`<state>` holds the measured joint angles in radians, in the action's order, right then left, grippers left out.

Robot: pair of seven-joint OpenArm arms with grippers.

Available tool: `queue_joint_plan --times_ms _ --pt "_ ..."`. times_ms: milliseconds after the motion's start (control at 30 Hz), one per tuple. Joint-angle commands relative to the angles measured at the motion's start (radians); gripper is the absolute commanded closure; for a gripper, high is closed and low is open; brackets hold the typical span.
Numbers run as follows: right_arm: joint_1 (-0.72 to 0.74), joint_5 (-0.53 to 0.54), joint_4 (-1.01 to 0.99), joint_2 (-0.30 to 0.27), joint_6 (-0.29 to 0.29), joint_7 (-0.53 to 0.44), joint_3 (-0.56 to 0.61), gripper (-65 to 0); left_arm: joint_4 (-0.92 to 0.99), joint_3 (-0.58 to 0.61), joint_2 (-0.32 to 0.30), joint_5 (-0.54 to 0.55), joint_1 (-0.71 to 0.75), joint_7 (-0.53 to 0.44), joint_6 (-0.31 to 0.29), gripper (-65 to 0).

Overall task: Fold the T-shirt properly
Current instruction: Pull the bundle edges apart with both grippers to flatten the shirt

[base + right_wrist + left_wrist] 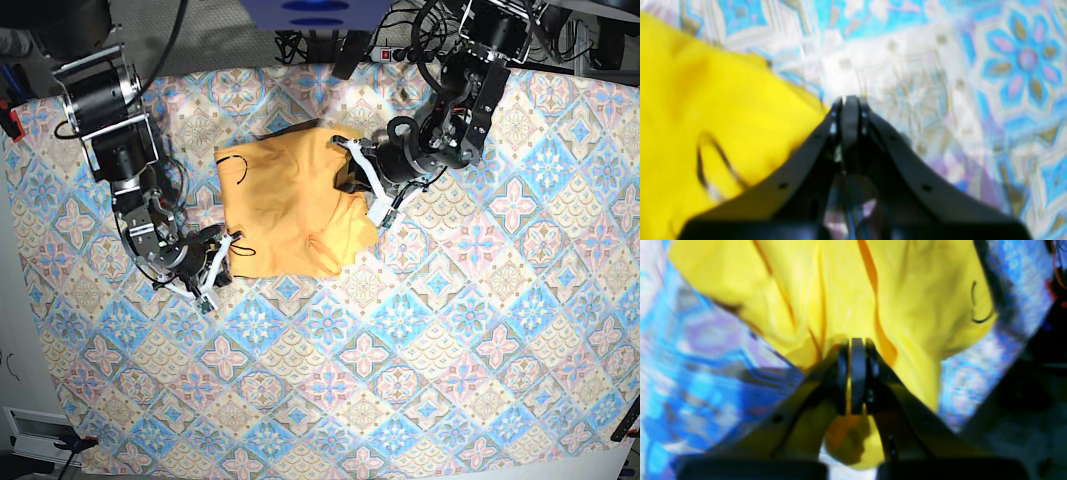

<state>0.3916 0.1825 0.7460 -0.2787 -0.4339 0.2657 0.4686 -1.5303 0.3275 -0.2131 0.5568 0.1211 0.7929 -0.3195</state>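
Note:
The yellow-orange T-shirt lies partly folded and wrinkled on the patterned cloth, left of centre in the base view. My left gripper is at the shirt's right edge. In the left wrist view it is shut, with yellow fabric pinched between its pads and bunched below them. My right gripper sits at the shirt's lower left corner. In the right wrist view it is shut, its tips over the cloth just beside the shirt's edge, and no fabric shows between them.
A blue-and-pink tile-patterned cloth covers the whole table. Cables and a power strip lie along the back edge. Both arm bases stand at the back corners.

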Motion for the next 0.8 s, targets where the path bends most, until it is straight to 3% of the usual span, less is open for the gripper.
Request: queue_joint_plan --times_ms 0,300,600,767 --pt "0.013 -0.010 0.037 -0.007 -0.003 0.013 -0.005 0.0 0.012 -0.003 -0.004 -0.014 -0.019 -0.008 -0.003 -0.3" --pt "-0.108 -0.008 0.254 -0.075 -0.003 0.109 -0.011 0.0 0.087 -0.003 -0.003 -0.030 -0.077 -0.076 -0.003 -0.3" --pt "-0.159 -0.008 0.326 -0.075 -0.003 0.137 -0.012 0.0 0.136 -0.008 -0.007 -0.030 -0.139 -0.080 -0.003 -0.3" --pt "-0.191 -0.008 0.410 -0.106 -0.003 0.178 -0.012 0.0 0.242 -0.003 -0.007 -0.030 -0.232 -0.154 -0.003 -0.3"
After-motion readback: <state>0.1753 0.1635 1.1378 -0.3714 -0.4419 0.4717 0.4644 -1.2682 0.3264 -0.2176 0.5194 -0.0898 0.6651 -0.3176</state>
